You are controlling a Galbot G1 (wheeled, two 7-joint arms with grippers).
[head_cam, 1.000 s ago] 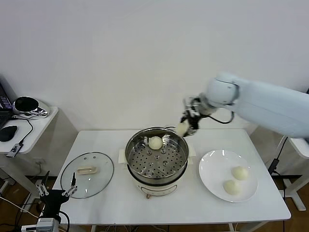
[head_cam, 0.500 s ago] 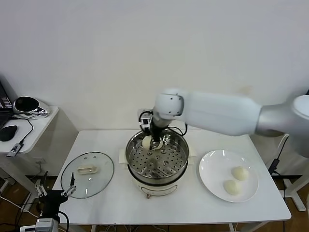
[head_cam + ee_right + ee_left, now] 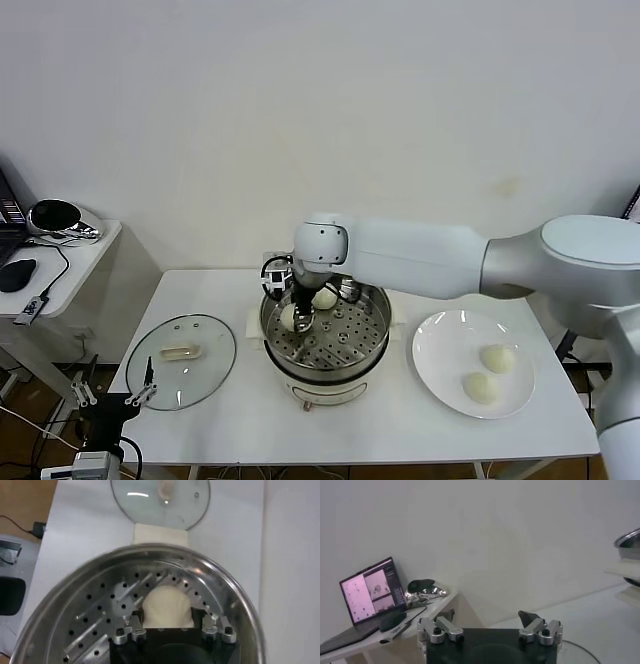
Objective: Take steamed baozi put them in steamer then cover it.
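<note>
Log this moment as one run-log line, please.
right end effector: shut on bun, low inside steamer | second bun on tray | two buns on plate | lid on table | left end effector: open, idle

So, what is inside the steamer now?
Inside the steamer, one baozi lies on the perforated tray; the right gripper holds a second baozi, covering the tray beneath.

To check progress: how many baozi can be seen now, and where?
4: one in the right gripper over the steamer tray, one lying on the tray behind it, two on the white plate.
</note>
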